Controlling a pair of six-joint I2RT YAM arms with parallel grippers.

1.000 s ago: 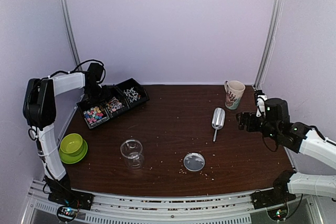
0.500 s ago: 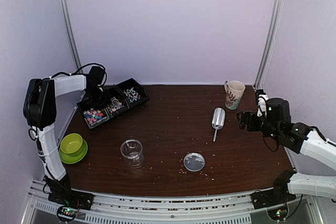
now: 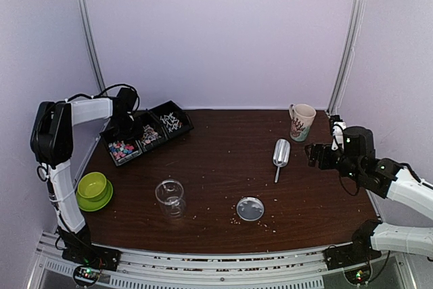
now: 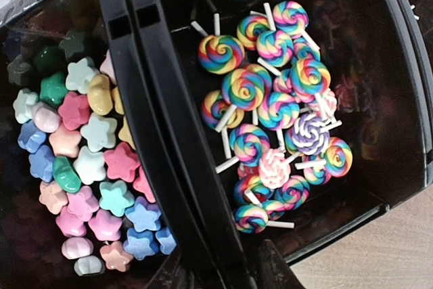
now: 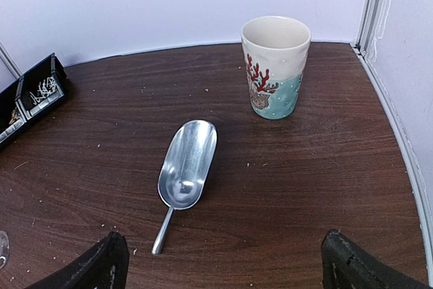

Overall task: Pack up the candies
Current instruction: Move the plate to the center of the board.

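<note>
Top view: the candies (image 3: 122, 147) all sit in the black tray (image 3: 177, 125) at the left of the frame, none in the glass jar (image 3: 170, 196) at lower centre. Left gripper (image 3: 124, 125) is down on the tray. Right gripper (image 3: 314, 156) hovers right of the scoop (image 3: 281, 151), with the mug (image 3: 301, 121) just above it. The lid (image 3: 250, 208) lies flat, right of the jar.

Left wrist view: stars (image 4: 88, 167) fill the left compartment and lollipops (image 4: 270, 120) the one to its right. Left gripper (image 4: 223, 277) is narrow and looks clamped on the divider wall (image 4: 162, 133) between them. That wall is thin, so you risk a slip if you drag or lift. A tilt would likely spill sweets over the rim or mix the two bins.

Right wrist view: right gripper (image 5: 230, 269) is wide and holds nothing, fingers at the bottom corners. The scoop lies flat at centre, its thin handle pointing toward the bottom of the frame. Grab it badly and it probably skids. Approach too far toward the top of the frame and you may knock the mug over.
</note>
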